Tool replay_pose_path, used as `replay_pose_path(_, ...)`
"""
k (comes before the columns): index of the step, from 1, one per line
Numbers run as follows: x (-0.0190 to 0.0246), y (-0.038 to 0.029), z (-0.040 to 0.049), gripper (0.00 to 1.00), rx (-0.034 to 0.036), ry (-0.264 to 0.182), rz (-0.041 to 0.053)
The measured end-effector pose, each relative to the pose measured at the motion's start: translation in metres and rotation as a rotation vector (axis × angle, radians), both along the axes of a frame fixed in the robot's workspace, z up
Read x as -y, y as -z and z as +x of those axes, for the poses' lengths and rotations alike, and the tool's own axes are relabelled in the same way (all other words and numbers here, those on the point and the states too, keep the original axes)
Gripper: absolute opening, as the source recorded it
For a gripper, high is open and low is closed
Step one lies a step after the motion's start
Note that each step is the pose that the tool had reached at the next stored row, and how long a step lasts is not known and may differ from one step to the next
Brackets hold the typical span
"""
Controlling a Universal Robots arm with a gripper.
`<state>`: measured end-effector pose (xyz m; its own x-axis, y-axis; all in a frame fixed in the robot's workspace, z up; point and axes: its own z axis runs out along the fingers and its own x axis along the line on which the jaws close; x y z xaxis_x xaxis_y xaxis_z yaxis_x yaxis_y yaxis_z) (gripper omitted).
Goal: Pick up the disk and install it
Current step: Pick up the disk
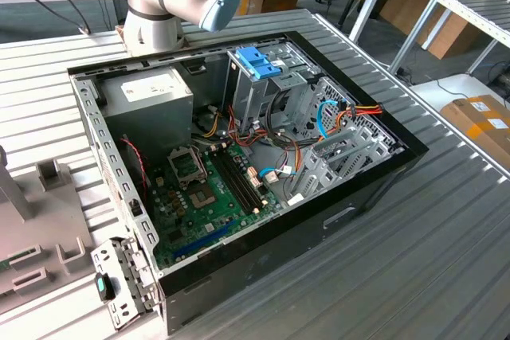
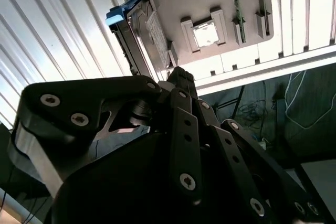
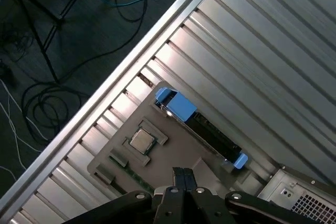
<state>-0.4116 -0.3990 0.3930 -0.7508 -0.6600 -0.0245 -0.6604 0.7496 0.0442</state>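
Above the grey fixture plate [image 3: 118, 153], the fingers [image 3: 179, 178] are hanging pressed together and empty, while the disk [image 3: 207, 129] is standing on edge there, probably to offer its upper rim for grasping.

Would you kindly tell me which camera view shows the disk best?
The first wrist view: the disk stands on edge at the grey fixture, its whole length and both blue carrier ends clear. The second wrist view shows one end, the gripper covering the rest.
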Motion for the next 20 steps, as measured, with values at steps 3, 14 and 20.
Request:
replay_pose_path(3, 0.0, 0.0001, 0.0001, 0.1, 0.0, -0.032, 0.0)
replay_pose_path(14, 0.0, 0.0003, 0.0002, 0.1, 0.0, -0.106, 0.0)
replay_pose_path(20, 0.0, 0.0006, 0.0004, 0.1, 0.0, -0.156, 0.0)
